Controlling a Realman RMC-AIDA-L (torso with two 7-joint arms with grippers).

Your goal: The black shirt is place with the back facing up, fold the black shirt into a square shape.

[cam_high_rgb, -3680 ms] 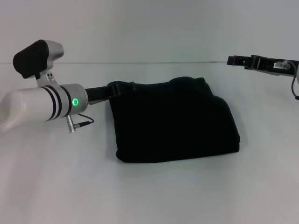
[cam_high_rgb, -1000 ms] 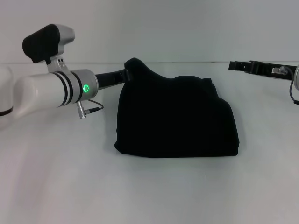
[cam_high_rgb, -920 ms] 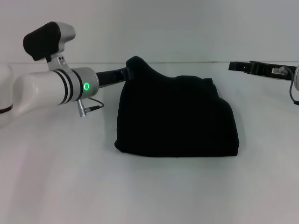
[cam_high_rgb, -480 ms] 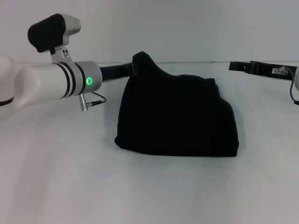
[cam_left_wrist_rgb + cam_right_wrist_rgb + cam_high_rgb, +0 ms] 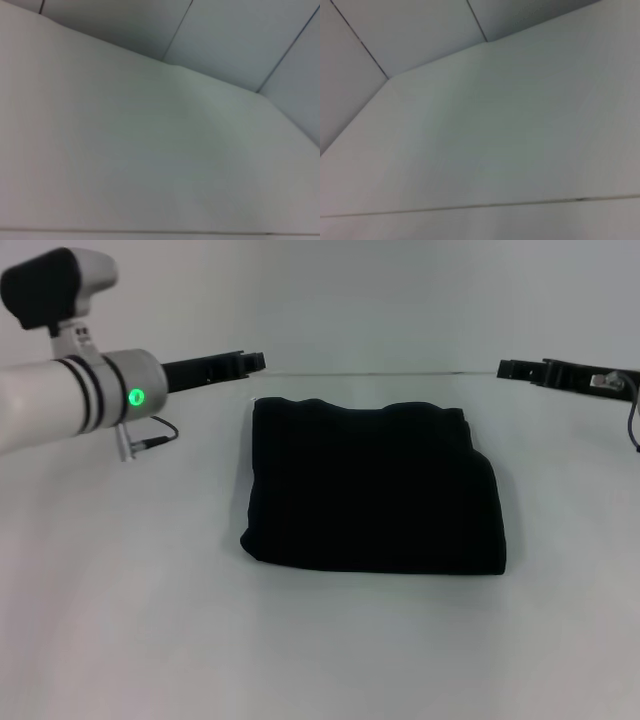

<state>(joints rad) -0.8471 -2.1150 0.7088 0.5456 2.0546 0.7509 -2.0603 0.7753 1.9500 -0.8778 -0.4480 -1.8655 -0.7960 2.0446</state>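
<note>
The black shirt (image 5: 372,490) lies flat on the white table (image 5: 150,620) as a folded, roughly square block with its plain side up. My left gripper (image 5: 252,361) hovers above the table just beyond the shirt's far left corner, nearly closed and holding nothing, clear of the cloth. My right gripper (image 5: 507,369) is raised at the far right, away from the shirt. Both wrist views show only bare white table and wall panels, with no shirt in them.
The table's far edge (image 5: 380,373) runs just behind the shirt, with a pale wall beyond it. A grey cable (image 5: 150,440) loops under my left wrist. White tabletop stretches in front of and to both sides of the shirt.
The left gripper let go of the shirt's far left corner, which it held lifted, and pulled back up and left. The corner dropped flat. The right arm stayed put.
</note>
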